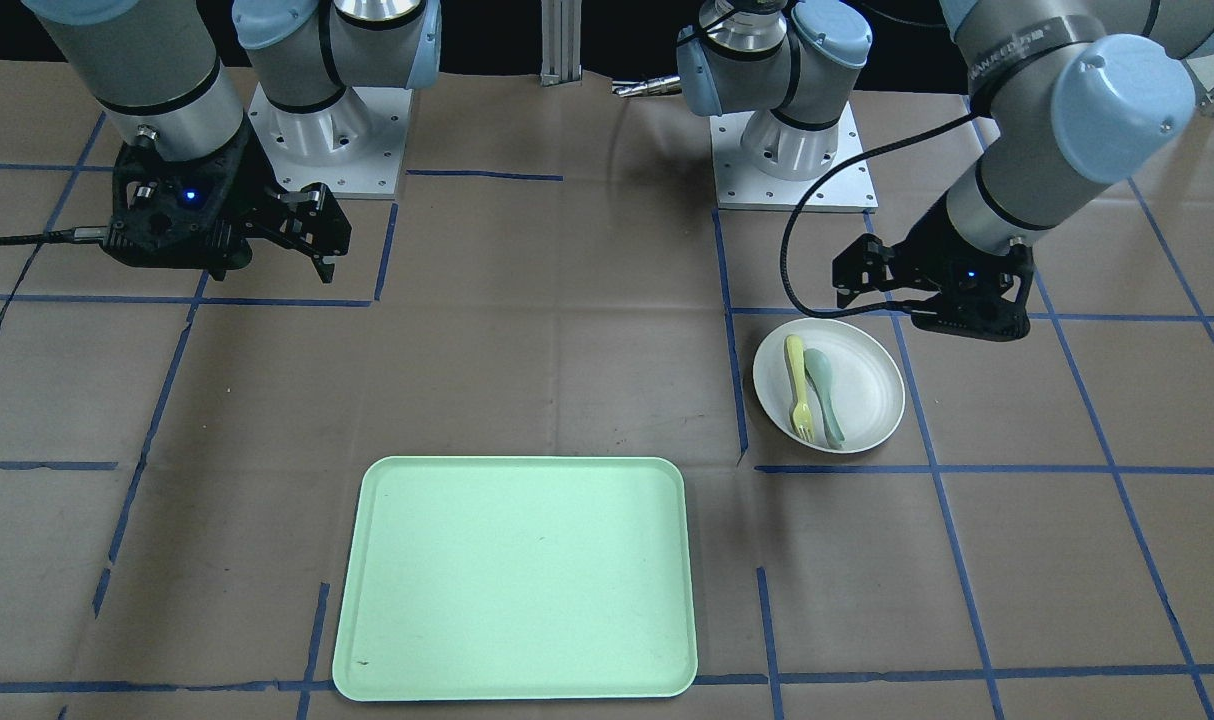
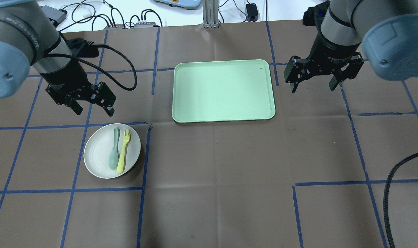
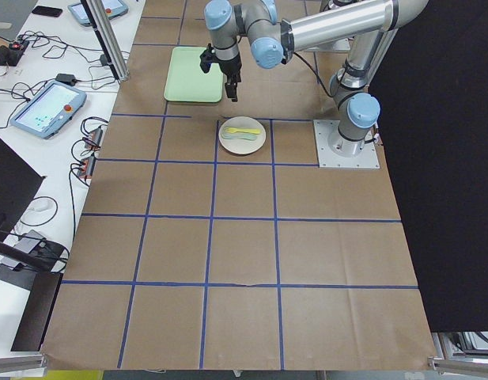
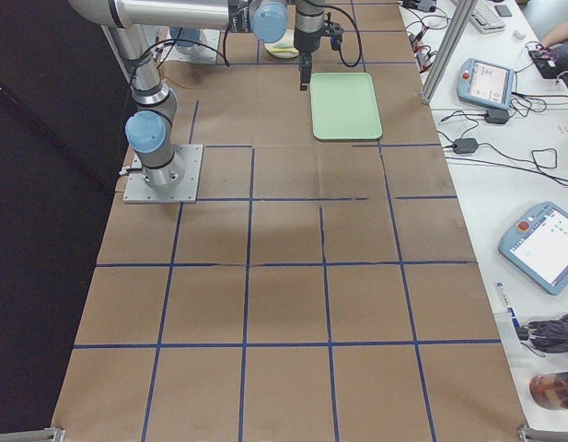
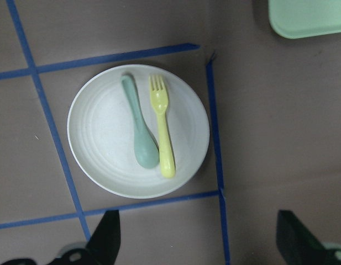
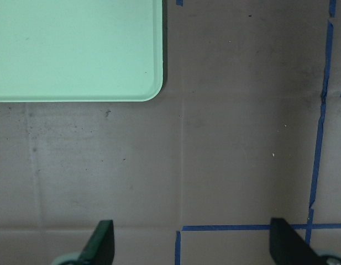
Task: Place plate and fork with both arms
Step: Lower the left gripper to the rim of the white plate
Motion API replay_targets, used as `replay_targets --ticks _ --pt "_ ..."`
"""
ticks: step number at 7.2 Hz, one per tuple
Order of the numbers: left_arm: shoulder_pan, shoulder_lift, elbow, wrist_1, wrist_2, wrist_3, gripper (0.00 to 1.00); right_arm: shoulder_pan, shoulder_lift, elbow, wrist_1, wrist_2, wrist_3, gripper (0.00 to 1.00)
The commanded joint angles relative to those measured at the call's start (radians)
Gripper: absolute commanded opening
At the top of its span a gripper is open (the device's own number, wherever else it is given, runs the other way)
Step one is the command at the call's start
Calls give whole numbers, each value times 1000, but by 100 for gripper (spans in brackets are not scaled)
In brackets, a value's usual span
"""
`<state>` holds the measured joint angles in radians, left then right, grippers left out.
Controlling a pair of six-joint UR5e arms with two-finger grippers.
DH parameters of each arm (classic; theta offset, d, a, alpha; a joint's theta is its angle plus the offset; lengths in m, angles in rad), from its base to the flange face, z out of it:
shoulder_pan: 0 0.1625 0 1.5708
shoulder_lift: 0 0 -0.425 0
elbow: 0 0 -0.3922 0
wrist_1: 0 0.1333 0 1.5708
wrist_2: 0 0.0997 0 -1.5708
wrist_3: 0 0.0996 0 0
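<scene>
While the left gripper (image 2: 94, 110) hangs with its fingers spread wide and nothing between them, just beyond the far rim of the plate (image 2: 98, 153), we judge the step in hand to be the reach for that plate. The plate sits on the brown paper (image 2: 212, 155) on the robot's left, well apart from the mint-green tray (image 2: 222, 89). The pale-yellow fork (image 2: 123, 151) and a grey-green spoon (image 2: 113, 151) lie side by side on it. The right gripper (image 2: 313, 88) is likewise parted and holds nothing, hovering beside the tray's short edge on the robot's right.

To do this well, we come down on the stretch of rim nearest the left gripper, one finger inside the raised edge and one outside, well away from the cutlery. The rim looks shallow and smooth, so we expect only a thin hold; we bite squarely and lift slowly. We keep the plate level, since both utensils lie loose and would likely slide.

If the fork is to be taken on its own, we aim at its tine end, where the left wrist view shows a gap to the spoon's handle. Further along, the fork's handle lies right against the spoon's bowl, and a pinch there risks dragging the spoon along.
</scene>
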<state>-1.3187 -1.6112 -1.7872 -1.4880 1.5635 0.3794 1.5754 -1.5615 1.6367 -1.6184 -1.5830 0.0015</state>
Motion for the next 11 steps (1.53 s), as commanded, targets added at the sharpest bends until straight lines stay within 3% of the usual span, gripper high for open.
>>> replay_targets --ticks 1,3,4,5,7,9,11 --pt "134 -4 -172 215 18 129 100 0 0 0 0 0 0 100" --pt "199 -57 -276 397 4 167 100 0 0 0 0 0 0 100" --pt "226 -99 -285 419 -16 168 100 0 0 0 0 0 0 100" --pt "258 -134 -293 416 -75 173 100 0 0 0 0 0 0 100" --pt "277 -163 -307 419 -79 164 97 0 0 0 0 2 0 100" --pt "280 -191 -305 420 -85 164 82 0 0 0 0 0 0 100" --pt "280 -202 -307 413 -86 154 77 0 0 0 0 0 0 100"
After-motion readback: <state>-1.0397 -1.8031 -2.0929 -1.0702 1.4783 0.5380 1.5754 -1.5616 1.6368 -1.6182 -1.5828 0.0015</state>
